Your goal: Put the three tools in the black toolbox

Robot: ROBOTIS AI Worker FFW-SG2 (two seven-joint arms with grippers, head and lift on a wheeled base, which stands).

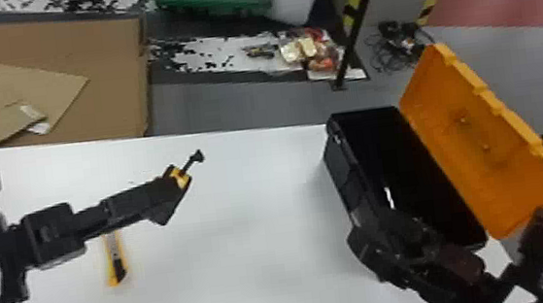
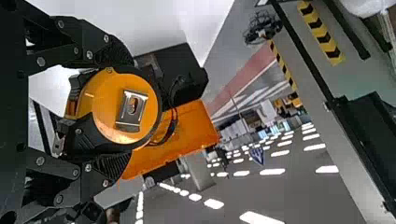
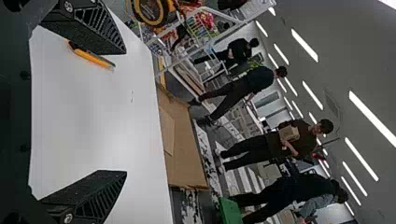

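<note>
My left gripper (image 1: 170, 192) is above the left-centre of the white table, its tip toward the toolbox. Its fingers (image 2: 111, 52) are shut on a round orange-and-black tape measure (image 2: 126, 106), whose yellow part (image 1: 180, 176) peeks out at the tip in the head view. A yellow utility knife (image 1: 116, 265) lies on the table under the left arm; the right wrist view has the knife (image 3: 92, 58) too. The black toolbox (image 1: 385, 150) stands at the right. Beside its near left part is my right gripper (image 1: 367, 250); in its wrist view the gripper (image 3: 120, 112) is open, nothing between its fingers.
The toolbox's orange lid (image 1: 484, 139) is swung open to the right. My right arm covers the box's near end. White table surface (image 1: 247, 244) lies between the knife and the box. Cardboard (image 1: 102, 45) is beyond the table's far edge.
</note>
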